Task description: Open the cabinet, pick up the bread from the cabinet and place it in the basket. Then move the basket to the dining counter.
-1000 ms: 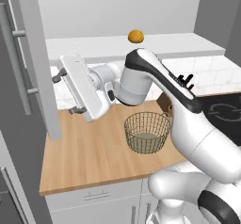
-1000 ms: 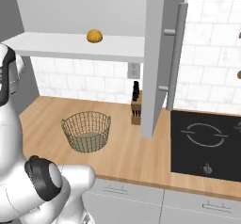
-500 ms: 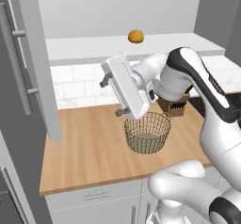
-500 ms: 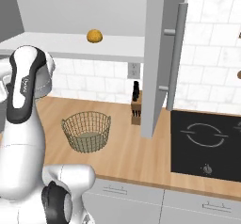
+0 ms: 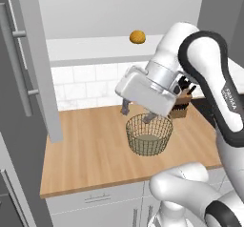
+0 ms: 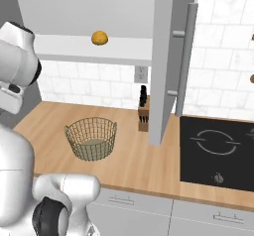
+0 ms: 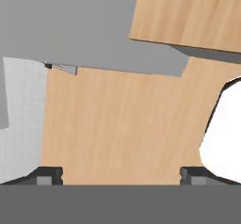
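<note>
Small golden-brown bread (image 5: 137,36) on pale cabinet shelf (image 5: 95,47), tan wire-mesh basket (image 5: 149,134) below, fingers (image 5: 126,108) spread apart, empty

- The cabinet (image 6: 166,56) stood open, doors swung wide.
- The bread (image 5: 137,36), a golden-brown roll, sat on its pale shelf.
- The basket (image 6: 91,138), tan wire mesh, stood upright on the counter (image 6: 139,163).

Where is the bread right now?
The bread sits on the pale shelf of the open cabinet, above and behind the basket on the wooden counter; in the right base view it lies left of the open door.
</note>
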